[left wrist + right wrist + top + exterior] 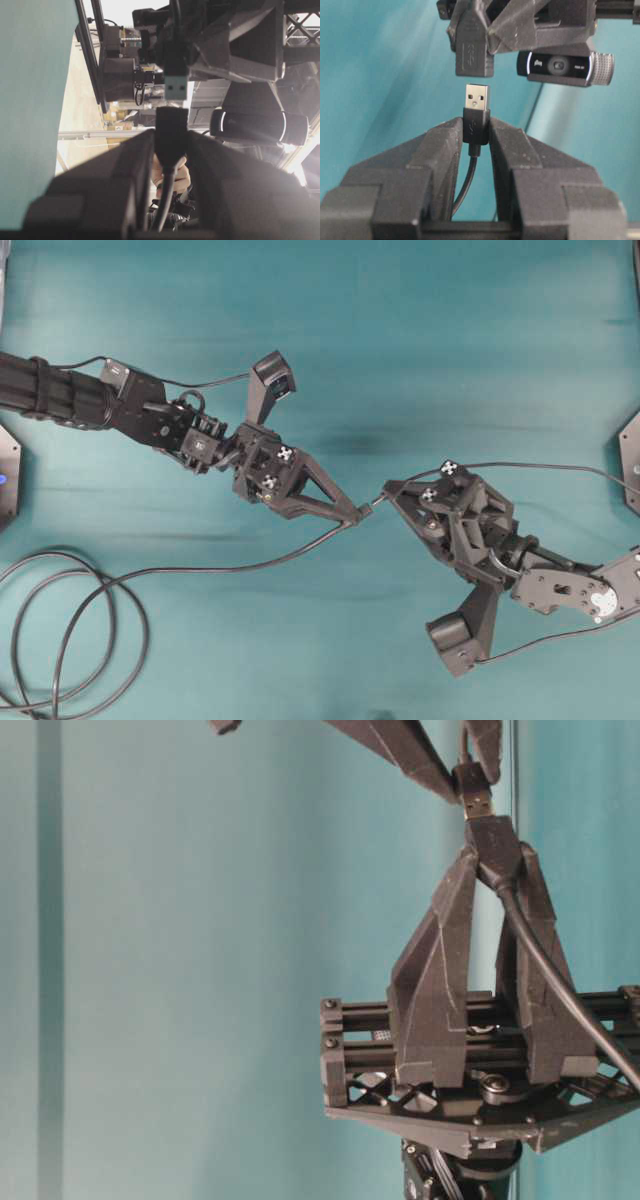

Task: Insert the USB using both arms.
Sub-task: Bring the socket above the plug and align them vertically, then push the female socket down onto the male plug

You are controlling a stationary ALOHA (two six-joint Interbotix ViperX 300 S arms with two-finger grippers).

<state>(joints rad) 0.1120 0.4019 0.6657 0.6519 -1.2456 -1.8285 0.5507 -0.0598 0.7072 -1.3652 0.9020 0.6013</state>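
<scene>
The USB [477, 97], a small black plug with a silvery tip on a thin cable, points sideways with my right gripper [476, 125] shut on its body. Just beyond its tip, across a small gap, hangs the dark moulded socket head [472, 50] of the longer cable. My left gripper [171, 135] is shut on that socket head [171, 125], and the USB [176, 87] faces it end to end. From overhead, the left gripper [352, 517] and right gripper [385, 495] meet tip to tip at mid-table above the teal cloth. At table level the USB [477, 802] sits almost at the socket head [495, 840].
The longer cable [70, 620] runs from the left gripper down to loose loops at the front left of the teal table [400, 340]. Black fixtures sit at the left edge [8, 470] and right edge [630, 460]. Each wrist carries a webcam [565, 65].
</scene>
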